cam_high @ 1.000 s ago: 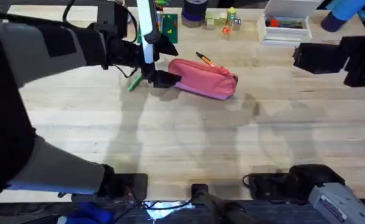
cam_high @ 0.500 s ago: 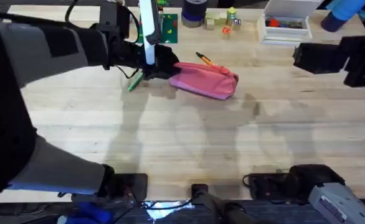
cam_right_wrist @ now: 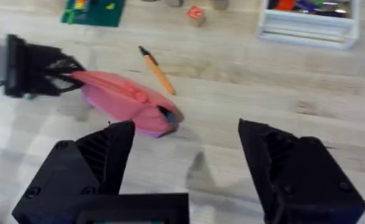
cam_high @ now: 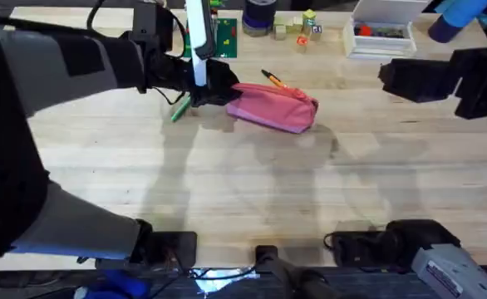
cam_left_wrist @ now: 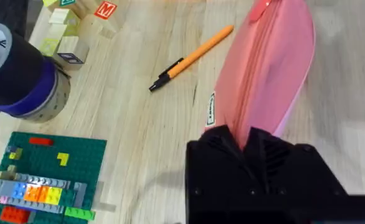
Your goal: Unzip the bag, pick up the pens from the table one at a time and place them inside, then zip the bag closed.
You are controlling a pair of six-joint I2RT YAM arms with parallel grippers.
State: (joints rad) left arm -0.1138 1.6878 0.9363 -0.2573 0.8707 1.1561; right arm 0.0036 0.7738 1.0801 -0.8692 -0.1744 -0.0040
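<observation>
The bag (cam_high: 274, 105) lies zipped at the table's (cam_high: 252, 183) far middle, my left gripper (cam_left_wrist: 252, 144) pinching its end; the right gripper (cam_right_wrist: 185, 155) hangs spread. I fear dragging the pouch onto the orange pen (cam_left_wrist: 192, 57) if fabric, not zipper pull, is caught.

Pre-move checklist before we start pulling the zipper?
1. Left gripper shut on the bag's end: ok.
2. Right gripper open, ready for the zipper pull: ok.
3. Right gripper at the bag: not ok, it hangs apart from it.
4. Zipper pull located: cannot tell.
5. Orange pen lies beyond the bag, clear of the zipper: ok.
6. Green pen free on the table: ok, partly under the left arm.
</observation>
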